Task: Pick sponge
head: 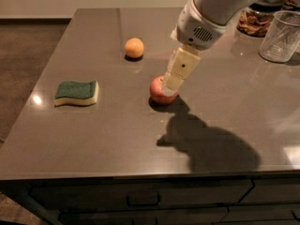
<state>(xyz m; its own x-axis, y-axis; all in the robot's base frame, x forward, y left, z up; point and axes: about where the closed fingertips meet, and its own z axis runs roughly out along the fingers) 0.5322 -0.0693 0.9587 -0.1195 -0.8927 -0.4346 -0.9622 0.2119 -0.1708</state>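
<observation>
The sponge (77, 92), dark green on top over pale yellow foam, lies flat on the left side of the dark table (117, 135). My gripper (174, 81) hangs from the white arm in the middle of the view, above the red apple (159, 93) and well to the right of the sponge. It holds nothing that I can see.
A small orange (134, 47) sits behind the apple. A clear plastic cup (279, 29) and a jar (252, 20) stand at the back right. The table's left edge runs close beside the sponge, with floor beyond. Drawers run under the front edge.
</observation>
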